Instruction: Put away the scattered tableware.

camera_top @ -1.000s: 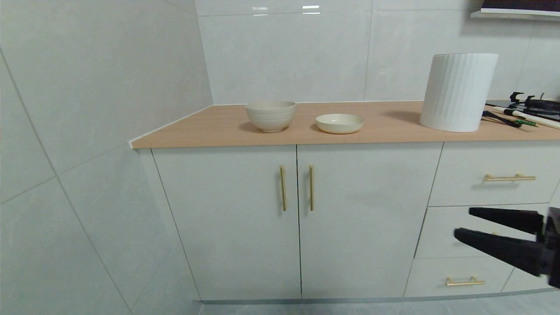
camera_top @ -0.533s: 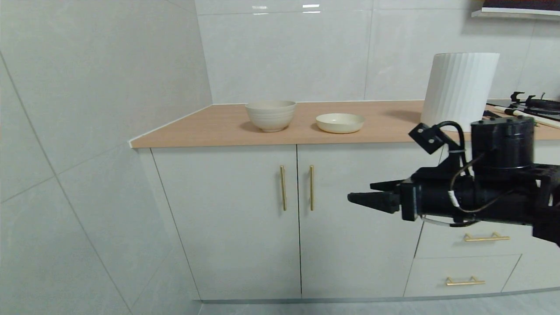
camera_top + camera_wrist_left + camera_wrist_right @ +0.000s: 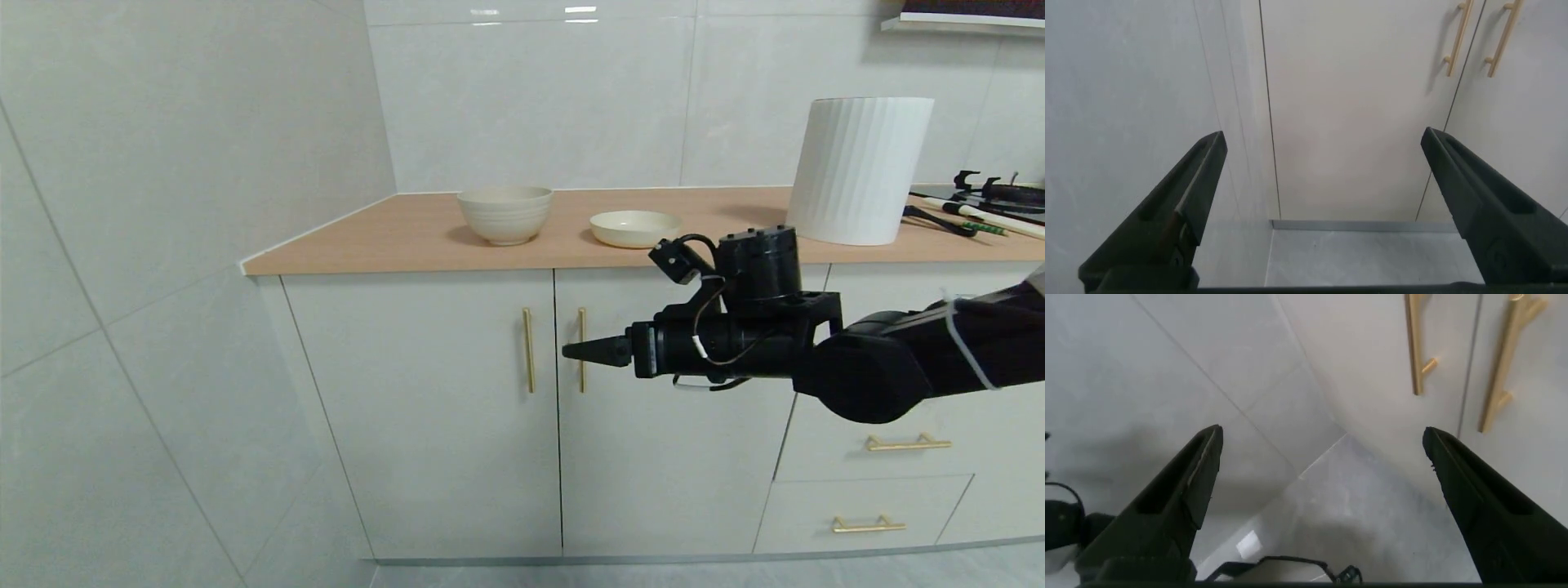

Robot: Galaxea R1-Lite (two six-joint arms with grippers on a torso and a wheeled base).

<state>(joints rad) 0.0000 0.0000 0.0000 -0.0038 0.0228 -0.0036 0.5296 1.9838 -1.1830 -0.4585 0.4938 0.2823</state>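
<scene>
right gripper [image 3: 573,351] before white cabinets [image 3: 441,425], wooden counter [image 3: 408,238]

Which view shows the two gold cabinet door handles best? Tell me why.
The head view: both door handles run full length, though the right gripper crosses one. Both wrist views catch only part of the door handles, cut off at the frame edge.

Bowl [image 3: 504,214] left of plate [image 3: 635,229] on counter [image 3: 392,237]; canister [image 3: 857,171] farther right.

White ribbed canister [image 3: 859,171] stood on wood countertop [image 3: 408,237]; cabinet doors [image 3: 433,425] below had gold handles [image 3: 528,349], drawers [image 3: 857,498] alongside.
</scene>
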